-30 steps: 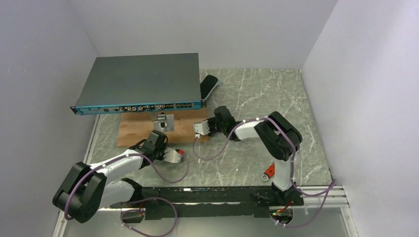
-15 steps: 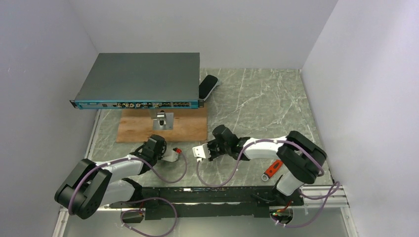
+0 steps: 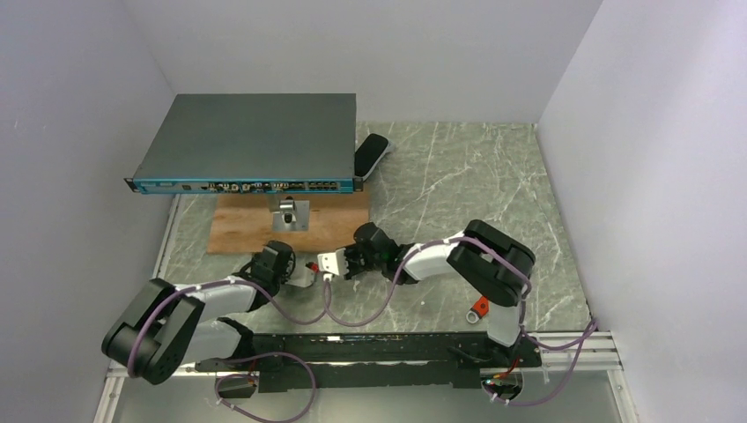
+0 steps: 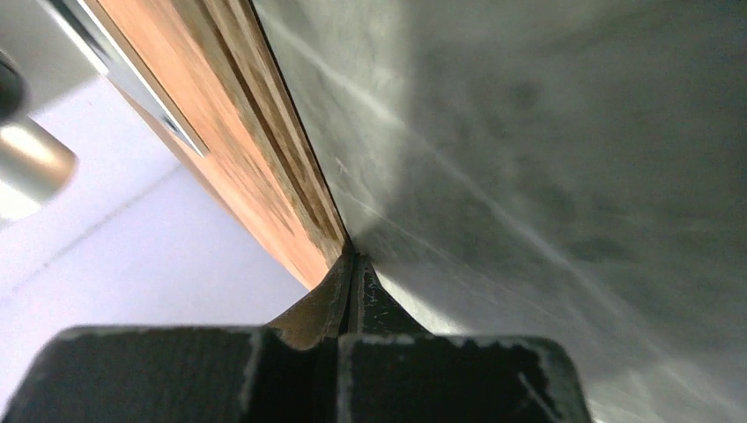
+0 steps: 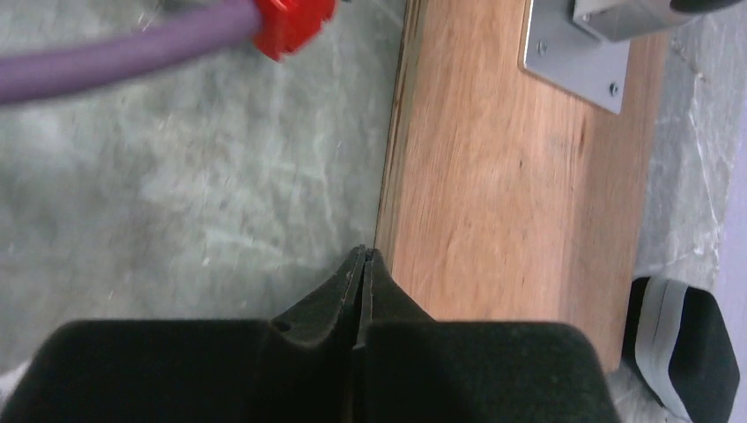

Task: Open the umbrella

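Robot arms: 2, i.e. left arm (image 3: 216, 293) & right arm (image 3: 440, 251). Grippers: 2, 1 per arm, i.e. left gripper (image 4: 352, 261) & right gripper (image 5: 363, 254). Flat grey box (image 3: 251, 141) w/ a row of ports: 1. Wood board (image 3: 335, 231): 1. Metal bracket (image 3: 289, 216): 1, w/ 2 screws (image 5: 539, 46) showing on its plate in the right wrist view. Dark pouch (image 3: 371, 155): 1. Table (image 3: 458, 176): 1. Red pieces (image 3: 480, 307): 2 in the top view. Purple cables (image 3: 304, 310): at least 2 loops, the rest too tangled to count.
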`<state>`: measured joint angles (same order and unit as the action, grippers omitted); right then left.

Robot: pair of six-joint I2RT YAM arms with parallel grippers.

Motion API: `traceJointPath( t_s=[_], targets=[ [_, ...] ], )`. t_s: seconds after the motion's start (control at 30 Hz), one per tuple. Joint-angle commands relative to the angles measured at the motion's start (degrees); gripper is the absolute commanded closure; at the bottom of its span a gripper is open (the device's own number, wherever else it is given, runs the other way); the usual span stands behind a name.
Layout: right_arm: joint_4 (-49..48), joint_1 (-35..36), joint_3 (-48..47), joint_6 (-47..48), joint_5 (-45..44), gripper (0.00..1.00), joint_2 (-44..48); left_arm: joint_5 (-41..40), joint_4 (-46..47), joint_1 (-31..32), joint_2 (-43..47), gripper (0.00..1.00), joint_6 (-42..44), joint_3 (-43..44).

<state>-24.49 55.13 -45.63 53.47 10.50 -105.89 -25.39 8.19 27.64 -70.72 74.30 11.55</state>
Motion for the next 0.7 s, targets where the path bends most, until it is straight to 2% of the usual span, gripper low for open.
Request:
traceJointPath(
  t_s=[0.0,0.3,0.67],
  targets=[
    [2.83,-3.81,-5.16,-0.01,-7.96,1.00,-6.87,5.51,-0.22,-7.15,-8.93,1.00,-0.08,2.00],
    [5.29,-9.74,-14.96,2.23,-7.33,1.00,-13.52,6.03,2.06,-13.63,-15.39,1.00,4.14,11.47],
    [8.04,-14.37,-29.14,3.51,-8.77,1.00,-22.63,5.28,5.10,-16.94,-24.43,1.00,5.36,21.20]
  ],
)
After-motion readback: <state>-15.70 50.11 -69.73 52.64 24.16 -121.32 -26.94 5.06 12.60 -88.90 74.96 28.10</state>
